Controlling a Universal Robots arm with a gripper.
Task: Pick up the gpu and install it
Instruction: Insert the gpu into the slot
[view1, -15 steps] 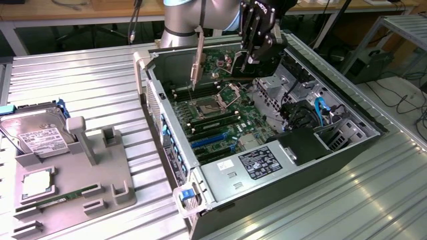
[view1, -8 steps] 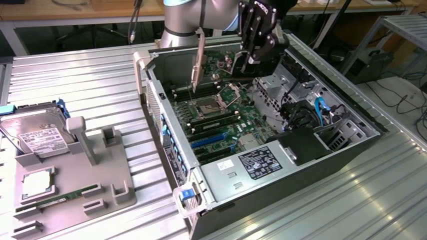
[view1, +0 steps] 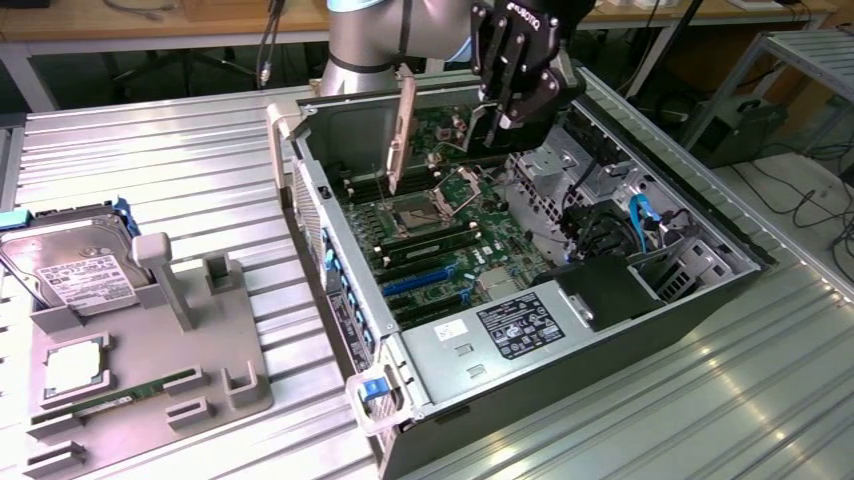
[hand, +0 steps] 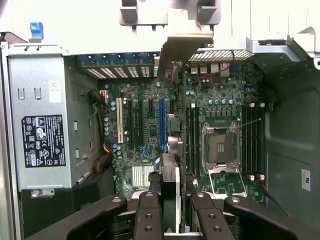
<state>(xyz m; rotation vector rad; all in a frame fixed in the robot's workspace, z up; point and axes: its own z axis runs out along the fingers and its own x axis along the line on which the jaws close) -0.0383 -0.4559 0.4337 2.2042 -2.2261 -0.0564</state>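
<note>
As the gripper (hand: 172, 220) pinches the gpu (hand: 170, 180), case walls (view1: 310, 170) flank it (motherboard (hand: 145, 125) beneath)

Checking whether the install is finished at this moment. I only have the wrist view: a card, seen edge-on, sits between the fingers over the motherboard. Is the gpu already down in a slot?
Observer: No. In the exterior view the gpu hangs in the gripper over the open case. Its silvery bracket stands upright and reaches above the case's rim.
Operator: Which side is the bracket on?
Observer: On the exterior view's left of the gripper, close to the case wall on that side.
Operator: Is anything lying outside the case?
Observer: A grey fixture beside the case holds a hard drive and a green memory stick.
</note>
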